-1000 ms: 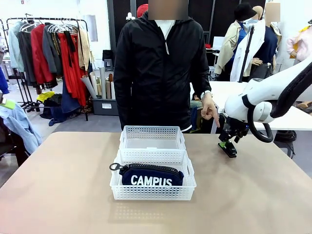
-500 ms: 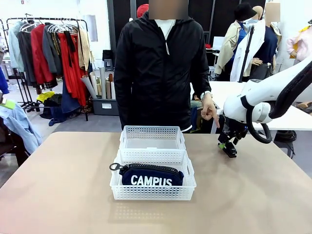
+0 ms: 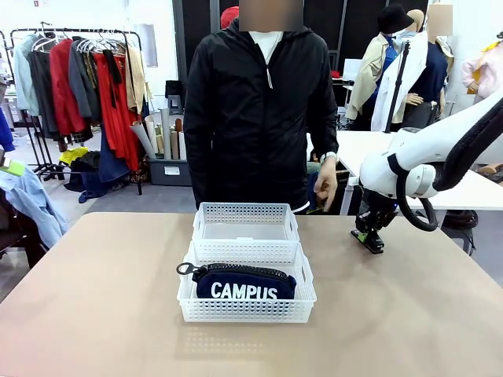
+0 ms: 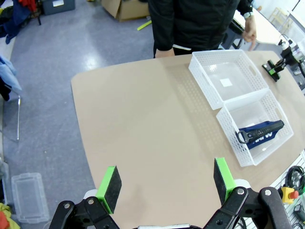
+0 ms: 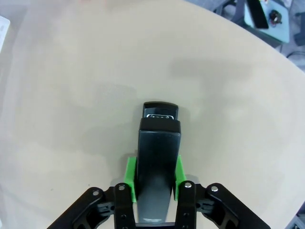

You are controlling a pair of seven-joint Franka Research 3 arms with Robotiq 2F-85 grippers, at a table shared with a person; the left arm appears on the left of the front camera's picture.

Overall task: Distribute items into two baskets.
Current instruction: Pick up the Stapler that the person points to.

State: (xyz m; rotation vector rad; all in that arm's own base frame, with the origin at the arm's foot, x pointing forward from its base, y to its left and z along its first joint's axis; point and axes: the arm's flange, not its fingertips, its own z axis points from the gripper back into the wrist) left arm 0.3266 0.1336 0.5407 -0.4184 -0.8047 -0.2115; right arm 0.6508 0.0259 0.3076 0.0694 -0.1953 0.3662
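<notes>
A small black stapler (image 5: 158, 143) lies on the tan table (image 3: 102, 298) at the far right, and my right gripper (image 5: 155, 179) is shut on it, green pads against both its sides. In the front view that gripper (image 3: 368, 237) is down at the tabletop on the stapler (image 3: 371, 243). The navy "CAMPUS" pouch (image 3: 245, 284) lies in the nearer white basket (image 3: 245, 310). The farther basket (image 3: 245, 213) right behind it holds nothing. High over the table's left end, my left gripper (image 4: 167, 181) is open, looking down on both baskets (image 4: 204, 86) and the pouch (image 4: 261, 132).
A person in a black jacket stands at the far edge behind the baskets, one hand (image 3: 324, 185) hanging near the table's far right corner. Bare tabletop spreads left of the baskets and in front of them.
My right gripper's jaws have closed on the stapler. The person's hand, which pointed down at the stapler, has drawn back to the left. The left arm is still.
</notes>
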